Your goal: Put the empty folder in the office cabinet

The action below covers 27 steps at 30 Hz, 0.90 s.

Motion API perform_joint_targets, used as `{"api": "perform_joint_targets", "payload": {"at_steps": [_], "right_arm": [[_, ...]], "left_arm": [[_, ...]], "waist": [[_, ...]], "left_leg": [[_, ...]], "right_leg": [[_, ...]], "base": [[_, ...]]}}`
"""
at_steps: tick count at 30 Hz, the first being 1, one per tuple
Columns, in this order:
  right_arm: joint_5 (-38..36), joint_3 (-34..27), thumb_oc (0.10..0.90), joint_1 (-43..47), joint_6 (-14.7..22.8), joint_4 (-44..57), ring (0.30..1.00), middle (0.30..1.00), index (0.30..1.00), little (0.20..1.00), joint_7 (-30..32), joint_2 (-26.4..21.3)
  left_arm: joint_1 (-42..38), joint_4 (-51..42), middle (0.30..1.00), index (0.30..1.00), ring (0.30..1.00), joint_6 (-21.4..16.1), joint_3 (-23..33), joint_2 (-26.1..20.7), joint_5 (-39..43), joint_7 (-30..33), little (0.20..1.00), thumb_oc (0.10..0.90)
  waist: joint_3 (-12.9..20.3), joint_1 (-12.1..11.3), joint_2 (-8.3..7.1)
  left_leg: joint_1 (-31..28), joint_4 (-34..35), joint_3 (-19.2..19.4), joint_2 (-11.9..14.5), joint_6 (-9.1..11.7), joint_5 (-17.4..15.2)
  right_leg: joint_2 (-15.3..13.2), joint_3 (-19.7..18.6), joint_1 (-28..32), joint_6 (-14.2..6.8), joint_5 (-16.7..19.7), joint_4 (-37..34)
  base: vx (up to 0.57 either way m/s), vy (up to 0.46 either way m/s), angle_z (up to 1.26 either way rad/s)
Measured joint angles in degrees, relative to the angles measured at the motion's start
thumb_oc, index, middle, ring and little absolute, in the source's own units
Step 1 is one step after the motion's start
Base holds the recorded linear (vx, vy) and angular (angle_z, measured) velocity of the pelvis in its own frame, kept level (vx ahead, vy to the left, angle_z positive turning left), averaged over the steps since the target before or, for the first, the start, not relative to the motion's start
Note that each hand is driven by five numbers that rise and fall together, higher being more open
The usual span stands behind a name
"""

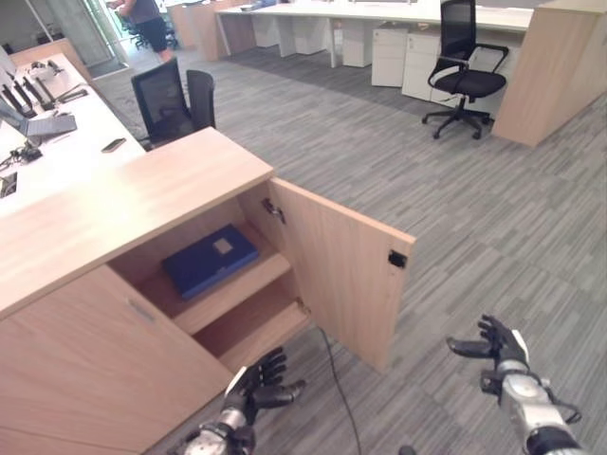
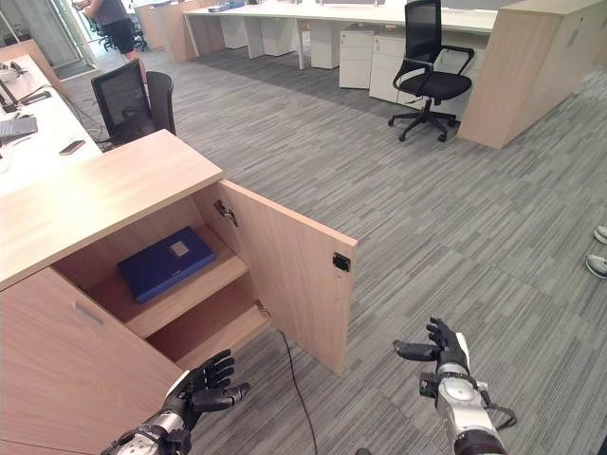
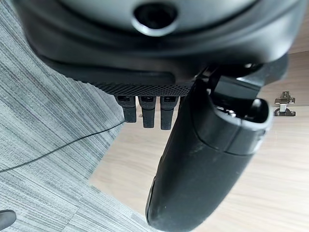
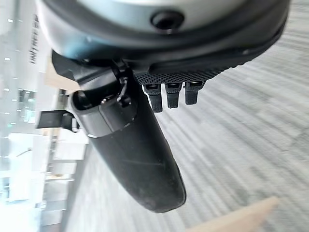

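A blue folder with a small grey label lies flat on the upper shelf of the wooden office cabinet, whose door stands swung open. My left hand hovers low in front of the cabinet's lower shelf, fingers straight and holding nothing. My right hand is out over the carpet to the right of the door, fingers relaxed and empty. In the left wrist view the thumb shows against the cabinet wood, and a door hinge is visible.
A black cable runs across the grey carpet below the open door. Two dark office chairs stand behind the cabinet, another chair at far desks. A person stands far back; a person's shoes show at right.
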<state>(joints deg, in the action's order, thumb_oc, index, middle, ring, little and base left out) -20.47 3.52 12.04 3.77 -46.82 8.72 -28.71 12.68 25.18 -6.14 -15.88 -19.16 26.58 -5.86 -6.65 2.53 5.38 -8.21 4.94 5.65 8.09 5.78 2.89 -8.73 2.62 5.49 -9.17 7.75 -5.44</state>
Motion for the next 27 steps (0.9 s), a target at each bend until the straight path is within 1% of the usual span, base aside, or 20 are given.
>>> {"api": "perform_joint_targets", "payload": {"at_steps": [3,5,6,8,11,13,17,19,24,27], "right_arm": [[-0.04,0.89,0.8,1.85,-0.03,0.0,0.9,0.9,0.9,0.9,-0.07,-0.04],[-0.09,4.55,0.8,2.92,-0.1,0.04,0.9,0.9,0.9,0.9,-0.68,0.27],[-0.1,5.32,0.8,2.93,-0.1,0.08,0.9,0.9,0.9,0.9,-1.03,0.38],[-0.07,8.08,0.8,3.28,-0.95,2.03,0.9,0.9,0.9,0.9,-0.77,1.39],[-0.29,9.29,0.8,3.28,-0.96,4.7,0.9,0.9,0.9,0.9,-1.51,3.93],[-0.63,9.87,0.8,3.24,-0.98,6.62,0.9,0.9,0.9,0.9,-2.06,6.47],[-1.21,11.58,0.8,3.07,-1.06,7.98,0.9,0.9,0.9,0.9,-2.46,8.35],[-1.88,11.9,0.8,2.52,-1.07,8.34,0.9,0.9,0.9,0.9,-2.68,8.32],[-2.07,13.36,0.8,-1.32,-1.27,11.81,0.9,0.9,0.9,0.9,-2.94,8.14],[-2.01,13.71,0.8,-1.88,-1.38,12.34,0.9,0.9,0.9,0.9,-3.37,8.14]], "left_arm": [[0.05,0.12,0.9,0.9,0.9,0.05,-0.09,0.0,0.0,-0.79,0.9,0.8],[0.32,1.5,0.9,0.9,0.9,0.12,-0.12,-0.01,-0.03,-1.02,0.9,0.8],[0.39,1.61,0.9,0.9,0.9,0.6,-0.14,-0.01,-0.04,-1.03,0.9,0.8],[0.66,3.03,0.9,0.9,0.9,0.94,-0.17,0.01,-0.34,-1.01,0.9,0.8],[1.21,4.14,0.9,0.9,0.9,1.37,-0.23,0.01,-0.51,-0.82,0.9,0.8],[1.73,4.13,0.9,0.9,0.9,1.44,-0.24,0.05,-0.88,-0.8,0.9,0.8],[2.05,4.11,0.9,0.9,0.9,1.62,0.12,0.11,-2.15,-0.47,0.9,0.8],[2.09,4.11,0.9,0.9,0.9,1.71,0.18,0.14,-2.25,0.44,0.9,0.8],[2.21,4.15,0.9,0.9,0.9,1.71,0.61,0.34,-2.57,1.05,0.9,0.8],[2.23,4.16,0.9,0.9,0.9,1.75,0.74,0.34,-2.62,1.55,0.9,0.8]], "waist": [[0.66,-1.24,-0.05],[1.4,-1.67,-0.3],[1.47,-1.63,-0.37],[1.55,-1.9,-0.52],[1.59,-1.97,-0.67],[1.61,-2.76,-0.73],[1.64,-3.29,-0.86],[1.72,-3.39,-1.1],[2.6,-3.19,-2.37],[2.77,-3.03,-2.6]], "left_leg": [[0.04,0.0,-0.11,0.12,0.22,0.17],[0.09,0.0,-0.16,0.16,0.34,0.27],[0.11,0.0,-0.16,0.18,0.34,0.28],[0.13,0.01,-0.24,0.25,0.37,0.32],[0.14,0.01,-0.25,0.57,0.44,0.36],[0.15,0.0,-0.27,0.67,0.51,0.41],[0.28,0.0,-1.14,0.69,0.62,0.55],[0.27,0.0,-1.28,0.7,0.58,0.59],[0.92,0.0,-2.05,0.87,0.61,0.8],[1.07,0.0,-2.69,0.85,0.72,0.95]], "right_leg": [[0.11,0.08,0.02,-0.01,0.0,0.0],[0.13,0.37,0.04,0.0,0.0,0.0],[0.13,0.37,0.04,0.0,0.0,0.0],[0.19,0.46,0.02,0.06,0.07,0.0],[0.39,0.49,0.03,0.32,0.26,0.0],[0.59,0.63,0.06,0.64,0.49,0.0],[0.6,1.26,0.39,0.65,0.43,0.01],[0.6,1.38,0.51,0.61,0.39,0.01],[0.71,2.54,0.6,0.81,0.24,0.01],[0.71,2.67,0.62,0.81,0.24,0.01]], "base": [[0.0,0.0,0.0],[0.01,0.003,0.05],[0.0,0.0,0.0],[0.0,0.0,0.0],[0.0,0.0,0.0],[0.0,0.003,0.02],[0.0,0.001,0.08],[-0.01,0.0,0.04],[-0.01,-0.007,0.1],[-0.01,-0.005,0.06]]}}
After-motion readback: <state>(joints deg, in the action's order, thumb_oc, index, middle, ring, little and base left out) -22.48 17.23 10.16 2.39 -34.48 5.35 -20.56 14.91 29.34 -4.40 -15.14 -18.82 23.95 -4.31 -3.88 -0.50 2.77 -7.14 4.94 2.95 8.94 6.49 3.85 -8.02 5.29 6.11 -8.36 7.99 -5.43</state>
